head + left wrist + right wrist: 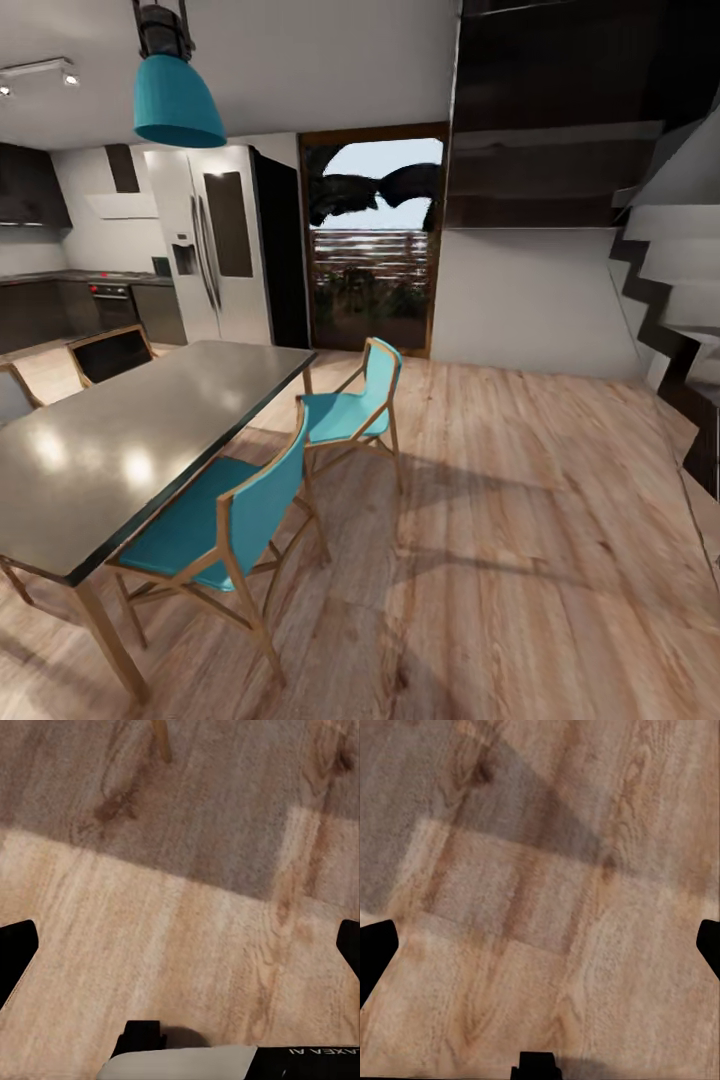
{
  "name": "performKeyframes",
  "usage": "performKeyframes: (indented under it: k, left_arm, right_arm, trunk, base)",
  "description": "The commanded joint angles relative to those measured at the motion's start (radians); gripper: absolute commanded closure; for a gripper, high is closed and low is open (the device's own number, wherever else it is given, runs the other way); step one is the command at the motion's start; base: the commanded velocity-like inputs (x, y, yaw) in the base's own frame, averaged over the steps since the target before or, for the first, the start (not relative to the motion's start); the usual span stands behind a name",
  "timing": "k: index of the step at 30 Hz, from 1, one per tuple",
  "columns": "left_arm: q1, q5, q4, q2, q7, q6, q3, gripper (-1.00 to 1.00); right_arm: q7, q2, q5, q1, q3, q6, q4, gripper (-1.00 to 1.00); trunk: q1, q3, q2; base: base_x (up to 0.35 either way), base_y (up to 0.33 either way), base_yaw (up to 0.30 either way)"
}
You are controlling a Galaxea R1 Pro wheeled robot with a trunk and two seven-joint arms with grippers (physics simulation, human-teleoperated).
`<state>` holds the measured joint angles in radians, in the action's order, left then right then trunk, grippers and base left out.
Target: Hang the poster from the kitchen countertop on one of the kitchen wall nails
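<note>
- The head camera is looking across a room with a big grey dining table [130, 440] standing on a pale wooden floor [520, 540]
- Two teal chairs [235, 520] are sitting along the side of the dining table, one close to the camera and one [360, 400] further back
- A dark-backed chair and a light grey-backed one are peeking up behind the far side of the dining table
- A teal lamp [178, 98] is hanging high above the dining table
- Behind the dining table a silver fridge [210, 240] is standing, and a glass door [372, 240] is showing sky just beside it
- Far behind the dining table, the kitchen countertop [60, 277] is showing as a thin dark strip with an oven [112, 303] under it
- The poster is too far off to pick out, so I cannot tell where it is lying
- Well away from the dining table, dark stairs [660, 300] are climbing up the wall
- The left gripper [180, 945] is hanging over the wooden floor with its two black fingers [15, 952] spread wide and nothing between them
- The right gripper [540, 945] is hanging over the floor too, with its fingers [375, 952] spread wide and holding nothing
</note>
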<state>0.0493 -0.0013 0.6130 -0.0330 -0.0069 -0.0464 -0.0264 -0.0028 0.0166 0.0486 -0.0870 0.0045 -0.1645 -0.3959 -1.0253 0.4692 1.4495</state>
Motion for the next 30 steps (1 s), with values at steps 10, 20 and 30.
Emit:
performKeyframes:
  k: [10, 20, 30]
  left_arm:
    - [0.000, 0.000, 0.001, -0.001, -0.001, -0.004, -0.003, -1.00]
    - [0.000, 0.000, 0.001, -0.001, -0.001, -0.004, -0.004, -1.00]
    - [0.000, 0.001, 0.001, -0.001, -0.001, -0.005, -0.004, -1.00]
  right_arm:
    - [-0.002, -0.002, 0.006, 0.000, 0.001, -0.003, 0.000, -1.00]
    - [0.001, 0.000, 0.006, 0.000, 0.002, -0.002, 0.001, -1.00]
    - [0.001, -0.001, 0.006, 0.000, 0.003, -0.006, 0.001, -1.00]
  trunk:
    - [0.000, 0.001, 0.001]
    - [0.000, 0.001, 0.001]
    - [0.000, 0.001, 0.001]
  base:
    - [-0.037, 0.078, 0.290]
    - [-0.002, 0.230, 0.187]
    - [-0.058, 0.290, 0.251]
